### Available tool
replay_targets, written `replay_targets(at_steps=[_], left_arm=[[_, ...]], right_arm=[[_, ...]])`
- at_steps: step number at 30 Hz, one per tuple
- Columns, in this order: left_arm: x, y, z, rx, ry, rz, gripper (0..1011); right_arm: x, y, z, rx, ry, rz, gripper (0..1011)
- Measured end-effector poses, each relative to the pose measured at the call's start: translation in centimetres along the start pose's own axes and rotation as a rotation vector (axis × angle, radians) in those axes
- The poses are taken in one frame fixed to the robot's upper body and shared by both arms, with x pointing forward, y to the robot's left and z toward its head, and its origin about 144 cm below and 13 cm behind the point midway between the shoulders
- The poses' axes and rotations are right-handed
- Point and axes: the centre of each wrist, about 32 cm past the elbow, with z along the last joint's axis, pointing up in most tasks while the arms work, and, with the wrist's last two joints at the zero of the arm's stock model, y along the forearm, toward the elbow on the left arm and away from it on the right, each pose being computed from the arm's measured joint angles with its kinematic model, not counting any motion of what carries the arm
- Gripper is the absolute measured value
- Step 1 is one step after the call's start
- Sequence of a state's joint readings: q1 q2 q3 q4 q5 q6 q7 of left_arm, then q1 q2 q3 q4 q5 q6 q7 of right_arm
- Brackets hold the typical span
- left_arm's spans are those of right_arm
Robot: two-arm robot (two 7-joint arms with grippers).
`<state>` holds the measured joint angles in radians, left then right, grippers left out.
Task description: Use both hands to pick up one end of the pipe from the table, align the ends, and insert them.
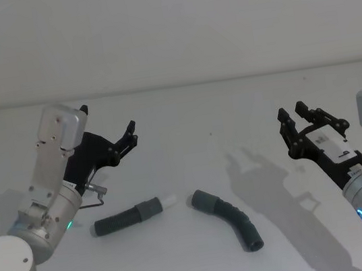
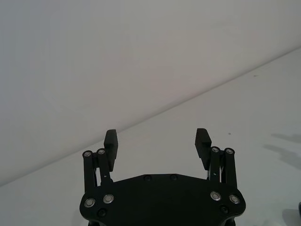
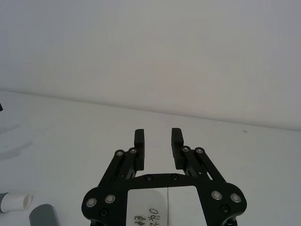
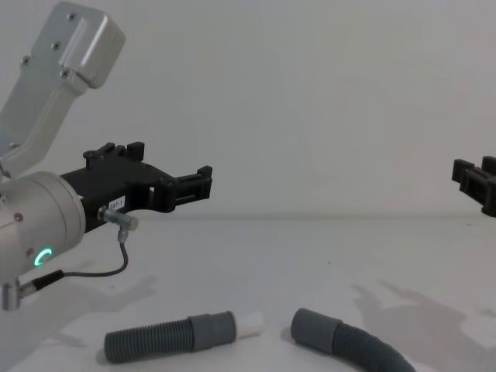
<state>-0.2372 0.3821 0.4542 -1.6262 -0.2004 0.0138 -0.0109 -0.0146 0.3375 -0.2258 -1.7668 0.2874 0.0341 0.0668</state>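
Observation:
The pipe lies on the table as two dark corrugated lengths. One length ends in a grey collar with a white tip. The other length curves away from a plain grey socket cuff. Tip and cuff face each other across a small gap; they show again as the tip and the cuff. My left gripper hovers open above and behind the collar piece, holding nothing. Far to the right, my right gripper is partly shut and raised, bearing a white label.
A thin grey cable loops under the left wrist. The pale wall rises behind the table's far edge. Bare table lies between the two grippers and in front of the pipe.

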Motion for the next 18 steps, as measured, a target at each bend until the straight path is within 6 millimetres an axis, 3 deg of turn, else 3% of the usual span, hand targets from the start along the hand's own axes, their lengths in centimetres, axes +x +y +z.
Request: replay_targets(at_steps=[18], left_arm=[[0.0, 0.0, 0.0, 0.0, 0.0, 0.0, 1001]], right_arm=[[0.0, 0.0, 0.0, 0.0, 0.0, 0.0, 332]])
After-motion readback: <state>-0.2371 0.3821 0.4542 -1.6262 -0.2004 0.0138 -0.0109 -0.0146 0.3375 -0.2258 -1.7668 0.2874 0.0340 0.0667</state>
